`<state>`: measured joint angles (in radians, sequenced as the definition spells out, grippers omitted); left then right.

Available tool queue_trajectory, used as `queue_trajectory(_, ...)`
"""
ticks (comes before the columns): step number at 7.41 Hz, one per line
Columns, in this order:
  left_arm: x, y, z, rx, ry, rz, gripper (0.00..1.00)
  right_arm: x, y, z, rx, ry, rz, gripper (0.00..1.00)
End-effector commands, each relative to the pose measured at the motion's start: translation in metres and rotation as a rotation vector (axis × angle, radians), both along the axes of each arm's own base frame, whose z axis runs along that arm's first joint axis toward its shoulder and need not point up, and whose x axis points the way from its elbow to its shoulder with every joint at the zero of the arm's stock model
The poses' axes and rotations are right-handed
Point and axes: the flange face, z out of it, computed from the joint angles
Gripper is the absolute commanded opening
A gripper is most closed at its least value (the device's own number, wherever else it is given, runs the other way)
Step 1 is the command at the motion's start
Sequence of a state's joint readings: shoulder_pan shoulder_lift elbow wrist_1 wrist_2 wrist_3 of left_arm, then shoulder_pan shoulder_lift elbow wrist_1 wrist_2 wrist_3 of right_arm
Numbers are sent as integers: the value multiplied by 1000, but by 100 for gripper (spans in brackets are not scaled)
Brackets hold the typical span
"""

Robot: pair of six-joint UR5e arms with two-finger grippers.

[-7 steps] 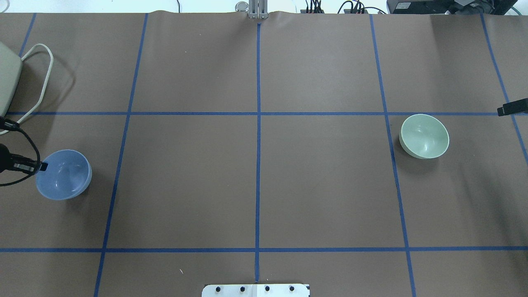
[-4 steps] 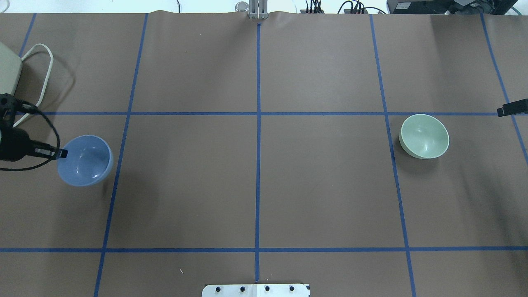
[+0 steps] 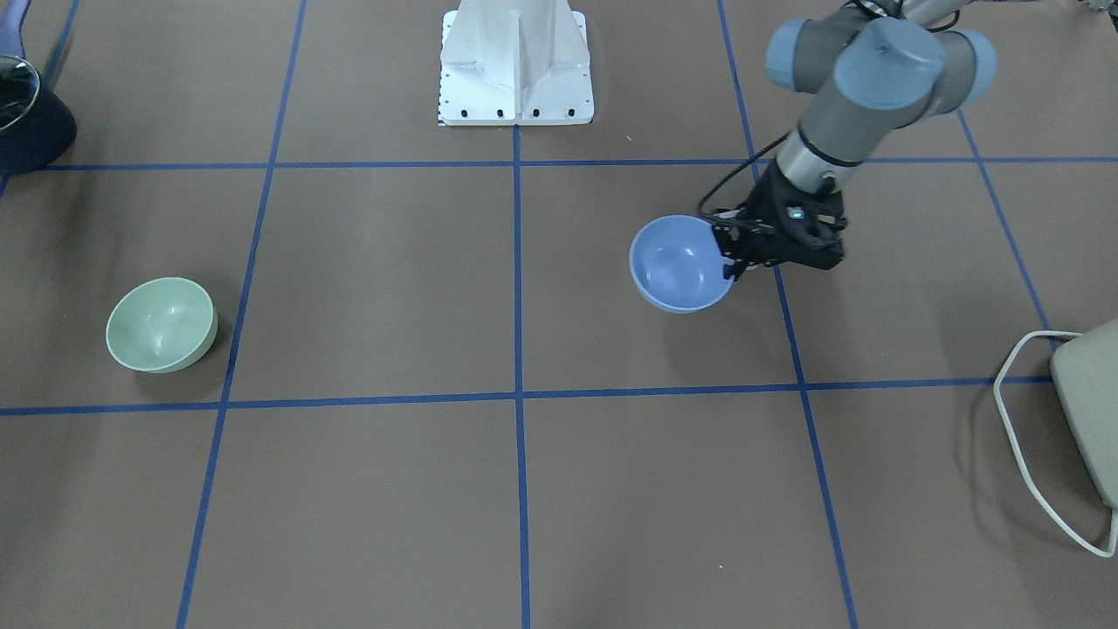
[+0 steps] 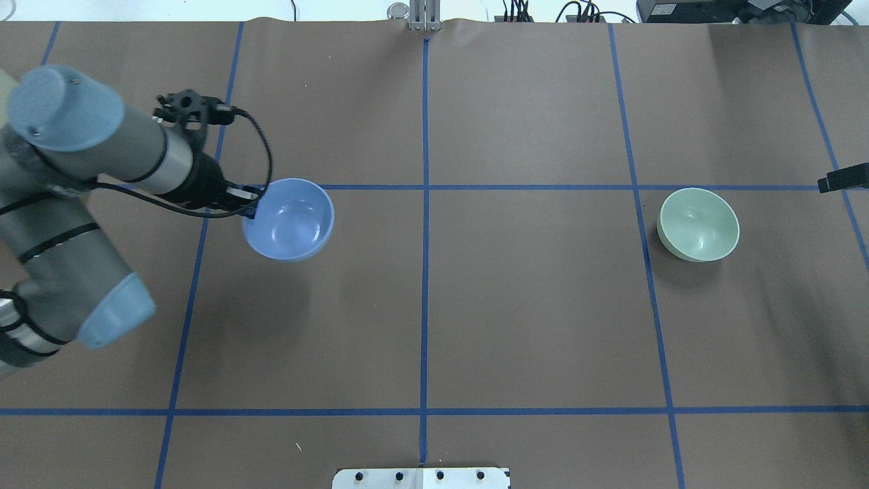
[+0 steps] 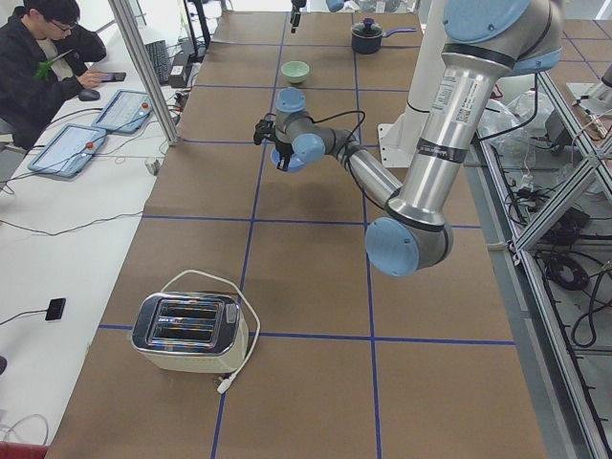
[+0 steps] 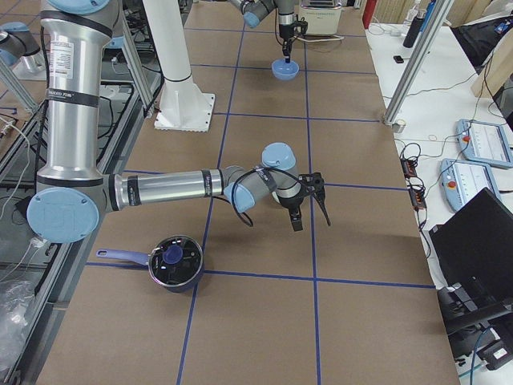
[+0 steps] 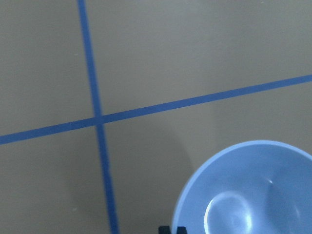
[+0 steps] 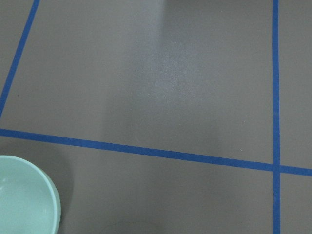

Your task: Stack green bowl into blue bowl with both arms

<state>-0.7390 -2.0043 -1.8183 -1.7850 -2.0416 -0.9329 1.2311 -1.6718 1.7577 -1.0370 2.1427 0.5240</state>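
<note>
The periwinkle-blue bowl hangs above the table left of centre, upright. My left gripper is shut on its left rim. In the front-facing view the blue bowl is right of centre, with the left gripper at its edge. The left wrist view shows the blue bowl at lower right. The mint-green bowl stands on the table at the right, but at the left in the front-facing view. My right gripper hovers beside it, fingers spread and empty; only a black tip shows overhead.
A cream toaster with a looped cord sits at the table's left end. A dark pot with a lid stands near the robot's right side. The white base plate is at the near edge. Blue tape lines grid the brown table.
My left gripper has carried the blue bowl to the right and farther from the robot, toward the table's middle. The green bowl and the right gripper have not moved.
</note>
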Motion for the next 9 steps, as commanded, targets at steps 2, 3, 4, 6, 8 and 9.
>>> queue_trajectory(2,134,19,-71,-26,-19,10,0,-1,-1,3,-5,2,1,100)
queue_trajectory(3,145,18,-73,-30,-26,19,0,-1,-1,4,-8,1,2,100)
queue_trajectory(4,156,20,-79,-28,-26,28,0,0,-1,4,-8,2,4,100)
queue_trajectory(6,173,30,-83,-11,-37,28,0,-1,-1,4,-8,2,2,100)
queue_trajectory(8,181,34,-81,-8,-47,29,0,-1,-2,2,-5,1,2,100)
queue_trajectory(9,182,35,-80,-7,-48,31,0,0,-3,2,-5,1,4,100)
